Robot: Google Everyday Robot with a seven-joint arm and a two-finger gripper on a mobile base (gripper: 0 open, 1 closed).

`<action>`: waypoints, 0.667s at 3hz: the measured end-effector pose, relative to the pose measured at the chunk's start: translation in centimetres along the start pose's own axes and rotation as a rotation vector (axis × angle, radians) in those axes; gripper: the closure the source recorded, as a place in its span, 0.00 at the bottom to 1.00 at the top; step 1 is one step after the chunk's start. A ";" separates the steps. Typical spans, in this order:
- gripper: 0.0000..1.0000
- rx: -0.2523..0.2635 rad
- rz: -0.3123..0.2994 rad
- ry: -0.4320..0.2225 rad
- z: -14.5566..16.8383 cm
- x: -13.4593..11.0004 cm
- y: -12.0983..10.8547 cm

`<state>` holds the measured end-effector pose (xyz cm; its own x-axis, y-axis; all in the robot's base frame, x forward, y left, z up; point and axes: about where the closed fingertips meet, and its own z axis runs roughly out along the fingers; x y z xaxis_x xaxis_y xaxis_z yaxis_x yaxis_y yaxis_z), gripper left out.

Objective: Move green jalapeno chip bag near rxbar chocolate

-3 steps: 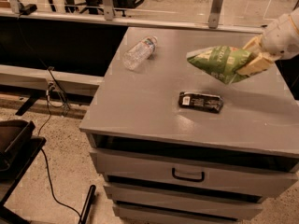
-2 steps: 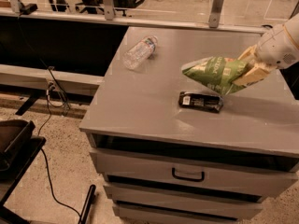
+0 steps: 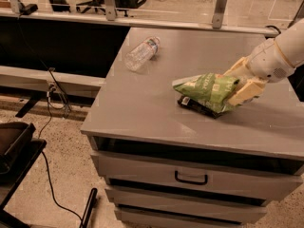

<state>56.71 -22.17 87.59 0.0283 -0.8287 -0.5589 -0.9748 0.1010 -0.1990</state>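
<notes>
The green jalapeno chip bag (image 3: 206, 90) is a crinkled light-green foil bag resting on the black bar on the grey cabinet top (image 3: 142, 103), right of its middle. My gripper (image 3: 239, 87) comes in from the right and is opening to let go of the bag's right end. The rxbar chocolate (image 3: 195, 105), a flat black bar with a white patch, lies right under the bag. The bag covers most of it, and only its front-left part shows.
A clear plastic bottle (image 3: 141, 53) lies on its side at the back left of the top. A glass partition with metal posts (image 3: 219, 6) runs along the back edge. Drawers with a handle (image 3: 191, 178) are below; cables (image 3: 52, 99) trail on the floor at left.
My gripper has carried the green bag down and to the left. The bag now rests on the black bar instead of up and to its right.
</notes>
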 end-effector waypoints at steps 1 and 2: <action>0.00 0.000 0.005 -0.002 0.1 -0.8 0.1; 0.00 0.016 -0.001 0.032 -2.0 -1.0 -0.3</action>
<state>56.55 -22.43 89.82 0.0214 -0.8461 -0.5326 -0.9712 0.1089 -0.2121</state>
